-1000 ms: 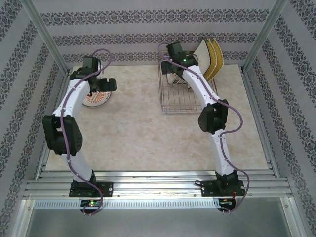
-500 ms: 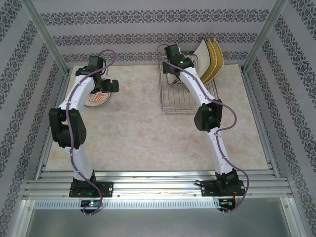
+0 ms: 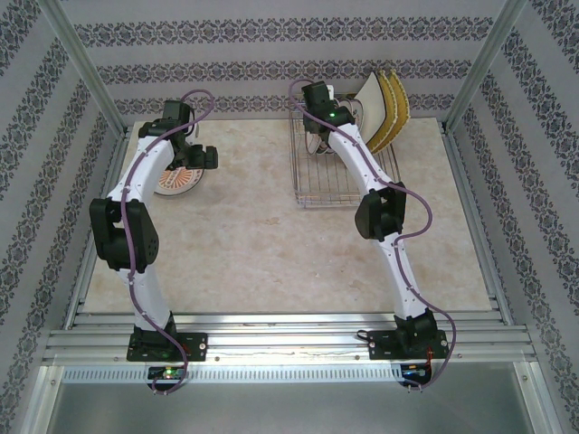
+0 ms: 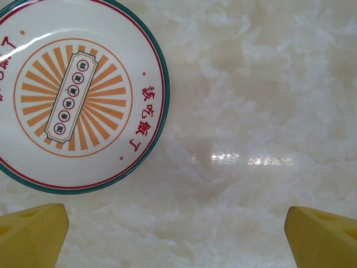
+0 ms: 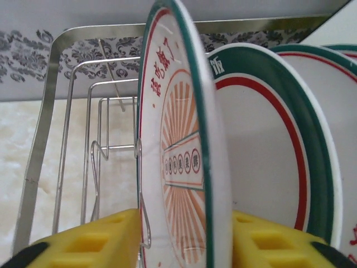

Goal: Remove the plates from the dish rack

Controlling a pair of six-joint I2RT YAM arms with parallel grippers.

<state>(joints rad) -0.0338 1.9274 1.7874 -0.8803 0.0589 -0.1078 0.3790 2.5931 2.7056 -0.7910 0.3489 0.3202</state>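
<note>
The dish rack (image 3: 336,183) stands at the back right of the table. Round plates with green rims and orange sunburst patterns stand upright in its slots (image 5: 61,139). My right gripper (image 5: 187,237) reaches down into the rack, its yellow pads closing on both faces of the nearest round plate (image 5: 178,151); a second plate (image 5: 268,156) stands just behind it. A white square plate (image 3: 369,94) and yellow square plates (image 3: 394,110) lean at the rack's far right. My left gripper (image 4: 175,237) hangs open over bare table beside a round plate (image 4: 72,95) lying flat at the back left (image 3: 174,182).
The marble-look tabletop (image 3: 244,244) is fenced by aluminium posts and patterned walls. The rack's front half (image 3: 330,194) holds nothing. Both arm bases sit on the near rail (image 3: 289,344).
My right gripper's jaws have drawn in from wide apart around the nearest round plate. The left arm lowered and straightened a little, then stayed still.
</note>
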